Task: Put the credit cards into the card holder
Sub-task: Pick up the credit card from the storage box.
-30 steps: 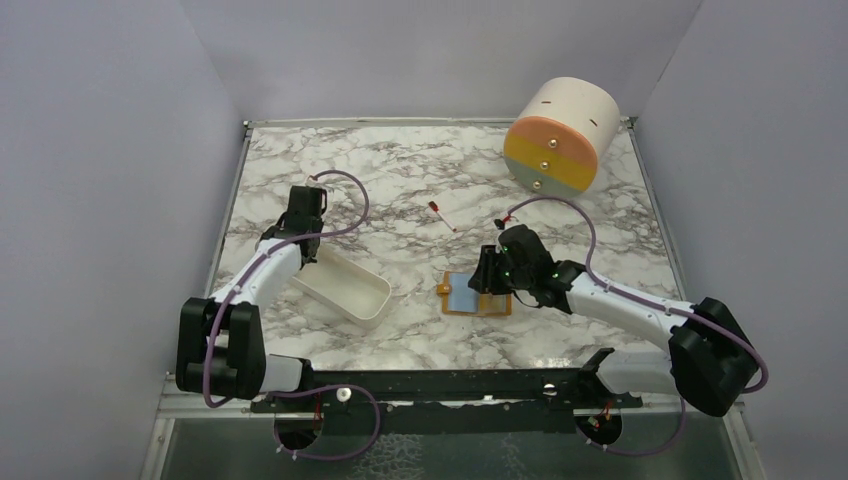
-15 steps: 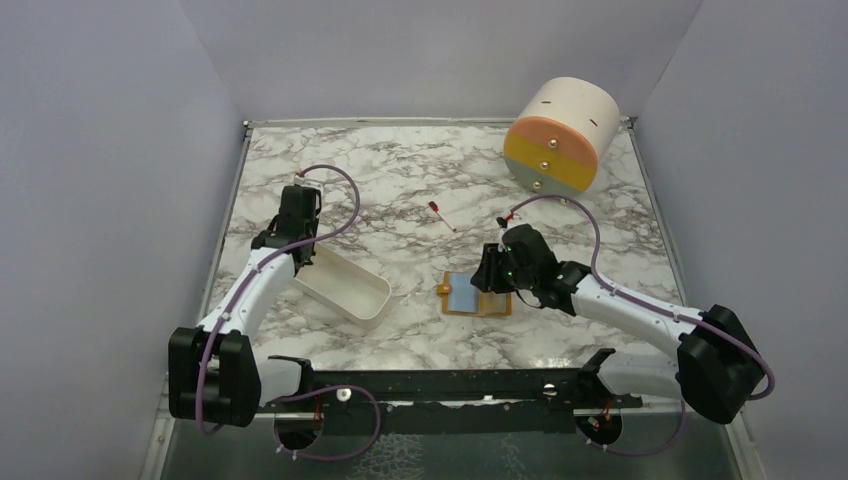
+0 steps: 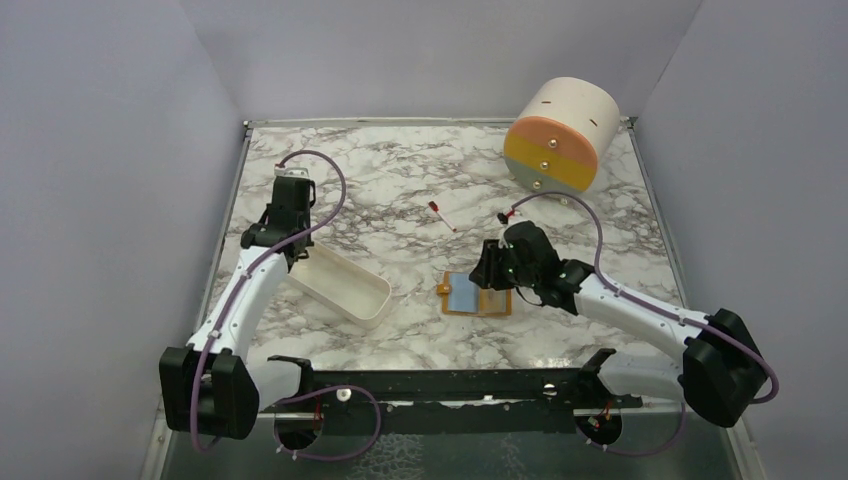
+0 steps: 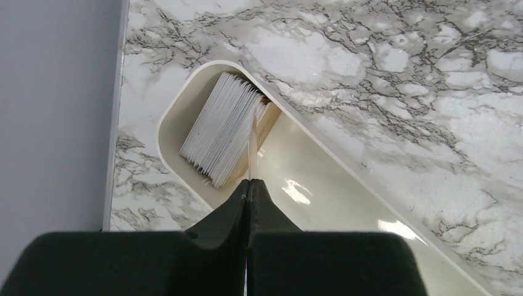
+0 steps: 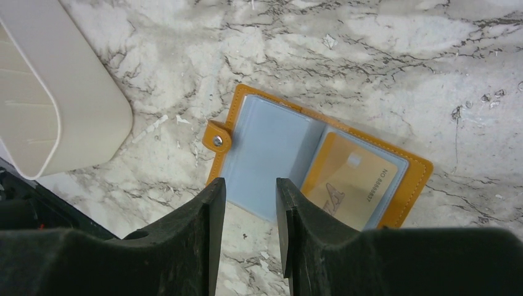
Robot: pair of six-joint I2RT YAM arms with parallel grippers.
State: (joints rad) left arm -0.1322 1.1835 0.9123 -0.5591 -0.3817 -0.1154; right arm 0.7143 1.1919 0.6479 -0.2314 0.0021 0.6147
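Cards [image 4: 222, 132] stood in the tray [image 4: 321, 185] left of the wallet [image 5: 265, 148], left gripper [image 4: 248, 185] clenched on one. Right gripper [image 5: 250, 185] gaped, empty, over it.

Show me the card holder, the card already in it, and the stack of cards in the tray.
card holder [image 5: 265, 154]: right wrist view, blue-grey left inner page.
card in holder [image 5: 351, 182]: right wrist view, middle of gold face.
card stack [image 4: 222, 129]: left wrist view, cards' upper edges.

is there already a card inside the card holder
Yes, a golden card shows inside one sleeve of the open card holder.
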